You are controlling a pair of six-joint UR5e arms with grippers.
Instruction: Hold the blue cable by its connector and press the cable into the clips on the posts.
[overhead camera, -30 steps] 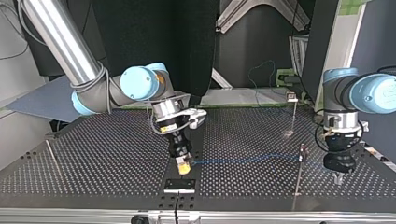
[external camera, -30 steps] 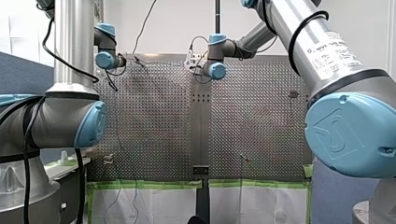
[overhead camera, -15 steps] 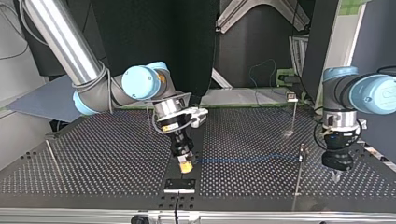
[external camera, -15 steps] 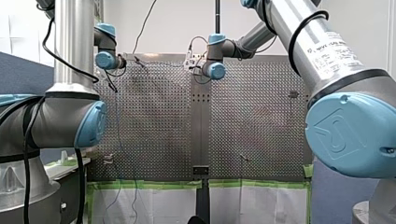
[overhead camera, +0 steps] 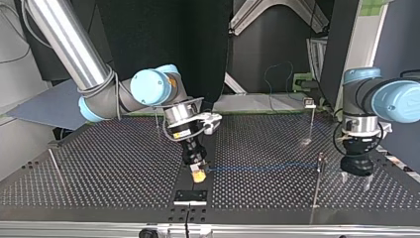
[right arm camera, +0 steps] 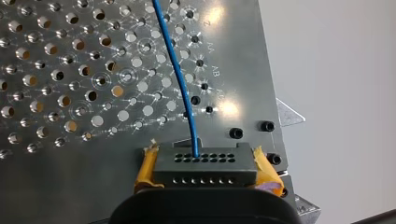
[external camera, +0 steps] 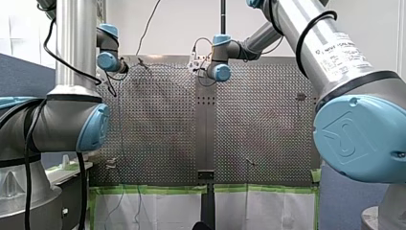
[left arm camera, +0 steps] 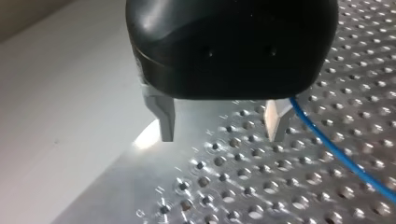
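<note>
In the top view the blue cable (overhead camera: 262, 169) runs low over the perforated table, from my right gripper (overhead camera: 198, 174) to a thin post (overhead camera: 320, 163). The right gripper's yellow pads (right arm camera: 145, 169) are shut on the cable's dark connector (right arm camera: 205, 164), and the cable (right arm camera: 180, 74) leads straight away from it. My left gripper (overhead camera: 355, 180) hangs just past that post, open, with nothing between its metal fingers (left arm camera: 164, 120). In the left wrist view the cable (left arm camera: 336, 151) passes along the outside of one finger, near its base, and is not between them.
A second post with a clip (overhead camera: 309, 104) stands further back at the top view's right. A slanted rod (overhead camera: 54, 166) stands at its left. A black plate (overhead camera: 190, 197) lies at the table's near edge below my right gripper. Green tape (external camera: 158, 189) lines the table's edge in the front view.
My left gripper has opened and risen a little from the table. My right gripper, still holding the connector, has shifted slightly toward the top view's right.
</note>
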